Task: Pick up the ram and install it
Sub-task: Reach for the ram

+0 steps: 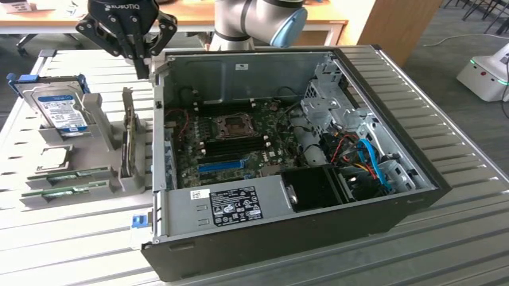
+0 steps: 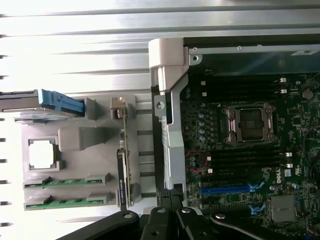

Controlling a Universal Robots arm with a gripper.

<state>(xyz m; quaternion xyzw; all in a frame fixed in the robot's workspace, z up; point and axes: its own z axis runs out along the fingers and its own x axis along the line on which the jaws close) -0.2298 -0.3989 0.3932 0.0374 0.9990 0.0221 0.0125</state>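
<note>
The tool is clenched tight with nothing in it. It hangs just beside the open computer case. Two ram sticks lie in the gray holder on the counter, well apart from the tool.

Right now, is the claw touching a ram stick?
Apart. Exterior view: claw hangs by the case corner; both ram sticks lie in the grey rack, well clear.

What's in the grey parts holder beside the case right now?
The holder carries two ram sticks, a processor chip, a hard drive and an upright expansion card. The sticks' lower edges are hidden in their slots.
</note>
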